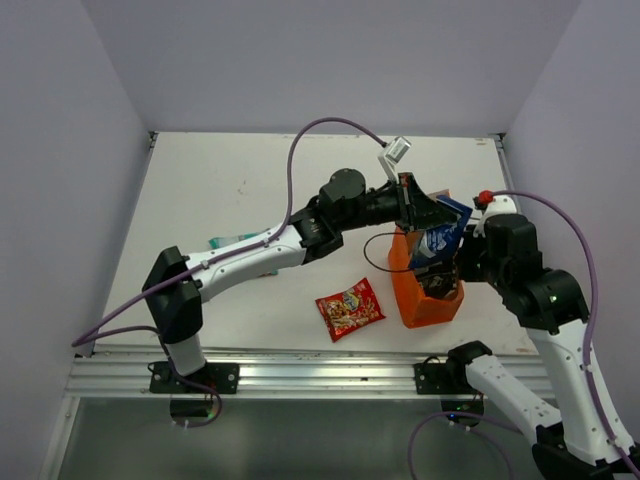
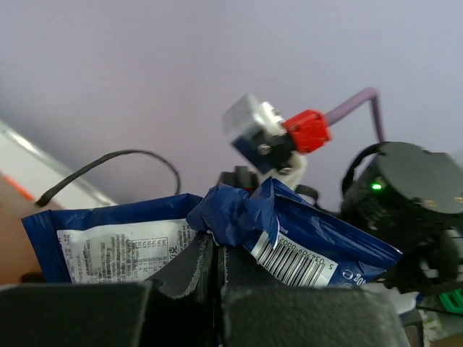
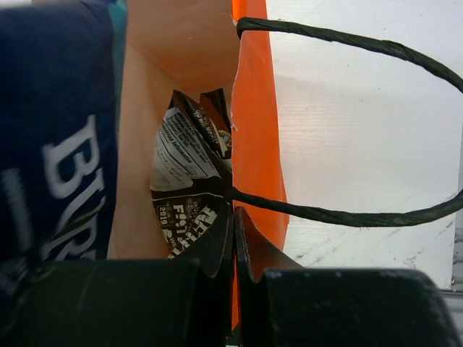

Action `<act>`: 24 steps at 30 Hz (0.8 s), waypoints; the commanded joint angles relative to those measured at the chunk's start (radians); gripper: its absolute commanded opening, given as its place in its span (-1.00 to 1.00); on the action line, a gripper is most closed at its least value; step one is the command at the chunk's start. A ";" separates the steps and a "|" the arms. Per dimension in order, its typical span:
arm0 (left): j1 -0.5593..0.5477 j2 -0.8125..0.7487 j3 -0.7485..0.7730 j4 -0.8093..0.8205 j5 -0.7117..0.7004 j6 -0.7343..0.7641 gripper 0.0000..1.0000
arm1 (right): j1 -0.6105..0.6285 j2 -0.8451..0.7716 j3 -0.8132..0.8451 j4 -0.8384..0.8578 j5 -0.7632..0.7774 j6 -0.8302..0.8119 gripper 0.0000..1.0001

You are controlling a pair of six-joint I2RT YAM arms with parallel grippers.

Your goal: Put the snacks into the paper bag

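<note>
The orange paper bag (image 1: pixel 412 305) stands upright at the right of the table, its dark cord handle (image 3: pixel 347 215) looping out to the side. My right gripper (image 3: pixel 233 225) is shut on the bag's side wall (image 3: pixel 253 130) at the rim. A dark brown packet (image 3: pixel 184 181) stands inside the bag. My left gripper (image 2: pixel 215 244) is shut on the crumpled edge of the blue-white packet (image 2: pixel 325 242), which hangs tilted over the bag's mouth (image 1: pixel 440 238). The red packet (image 1: pixel 350 308) lies flat on the table left of the bag. A teal packet (image 1: pixel 222 241) peeks out behind my left arm.
A metal rail (image 1: pixel 300 372) runs along the near table edge. Plain walls close in the table at the back and on both sides. Purple cables (image 1: pixel 330 125) arch over the arms. My right arm's wrist (image 2: pixel 405 191) sits close behind the blue-white packet.
</note>
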 commanded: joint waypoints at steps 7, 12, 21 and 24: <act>-0.006 0.062 0.072 0.258 0.094 -0.075 -1.00 | 0.003 -0.007 -0.001 -0.001 -0.013 0.002 -1.00; -0.006 0.072 -0.024 0.311 0.113 -0.090 -1.00 | 0.001 -0.008 0.002 -0.004 -0.010 0.002 -1.00; -0.012 -0.003 -0.083 0.057 0.008 0.067 -1.00 | 0.001 -0.002 0.003 -0.004 -0.010 0.001 -1.00; -0.012 -0.013 -0.100 -0.009 -0.039 0.103 -1.00 | 0.001 -0.001 0.002 -0.001 -0.011 0.001 -1.00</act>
